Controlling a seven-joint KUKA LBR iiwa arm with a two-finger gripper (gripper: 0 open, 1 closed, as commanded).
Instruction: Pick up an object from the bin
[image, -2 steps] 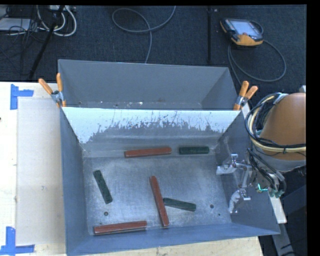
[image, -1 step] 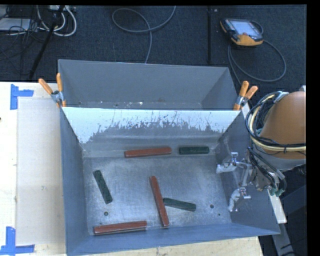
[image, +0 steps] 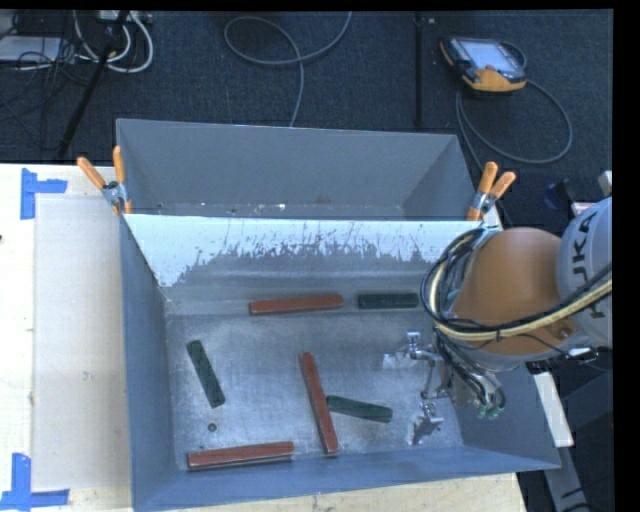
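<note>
Along the near wall of the grey bin (image: 150, 380) lies a long reddish-brown bar (image: 240, 456); just behind it a slanted reddish-brown bar (image: 318, 402) runs up the floor; a short dark green bar (image: 358, 408) lies just beside it on the right; near that green bar's right end hangs the gripper (image: 420, 390), fingers spread with nothing between them; farther left a tilted dark green bar (image: 205, 373) lies alone; by the far wall a level reddish-brown bar (image: 296, 304) and a far dark green bar (image: 388, 299) lie in line, a small gap between.
</note>
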